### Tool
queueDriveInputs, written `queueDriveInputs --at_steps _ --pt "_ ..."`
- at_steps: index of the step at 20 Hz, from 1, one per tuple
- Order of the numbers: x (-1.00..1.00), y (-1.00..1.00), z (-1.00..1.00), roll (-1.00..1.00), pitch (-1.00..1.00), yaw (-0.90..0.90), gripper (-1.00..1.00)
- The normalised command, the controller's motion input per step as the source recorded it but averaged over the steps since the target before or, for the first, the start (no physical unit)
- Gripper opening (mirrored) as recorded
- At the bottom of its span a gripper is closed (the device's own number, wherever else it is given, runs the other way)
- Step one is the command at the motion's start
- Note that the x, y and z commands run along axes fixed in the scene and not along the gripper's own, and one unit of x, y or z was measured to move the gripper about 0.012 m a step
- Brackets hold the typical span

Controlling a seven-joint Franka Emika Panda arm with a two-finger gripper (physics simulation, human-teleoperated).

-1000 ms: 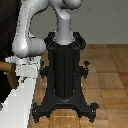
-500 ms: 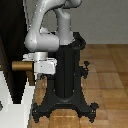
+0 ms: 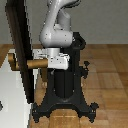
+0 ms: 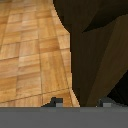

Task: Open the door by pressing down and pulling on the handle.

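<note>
Under me is a wooden floor (image 3: 107,75) of light brown planks, and it shows again in my wrist view (image 4: 30,55). My black pedestal (image 3: 64,102) stands directly on it, its feet spread out over the boards. At the exterior view's left a white slab (image 3: 12,107) lies on the floor, and the dark door (image 3: 22,55) rises from it.

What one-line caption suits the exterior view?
Panda arm's gripper meets the brass handle of the dark door, which stands ajar.
</note>
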Motion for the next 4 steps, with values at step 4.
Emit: queueDriveInputs --at_steps 4 --pt "0.00 0.75 0.00 0.00 0.00 0.00 -1.00"
